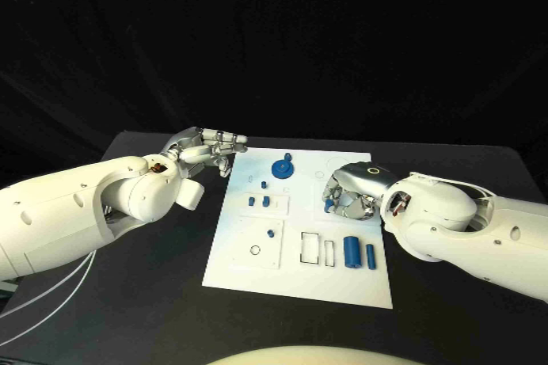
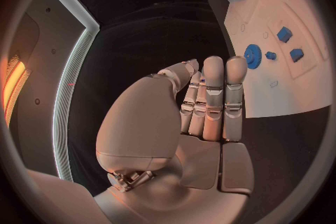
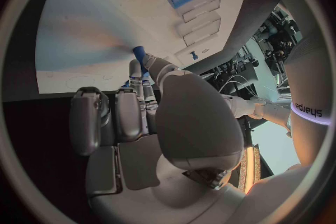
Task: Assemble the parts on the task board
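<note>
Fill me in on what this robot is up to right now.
It is assembling small blue parts on the white task board. The right hand is above the board's right side, pinching a small blue peg between its fingertips. The left hand hovers at the board's far left corner, holding nothing, fingers together. A blue gear sits near the far edge, and two blue cylinders lie side by side nearer the robot.

A black table carried the white task board at its middle, the board lying flat with one short edge toward the robot.
</note>
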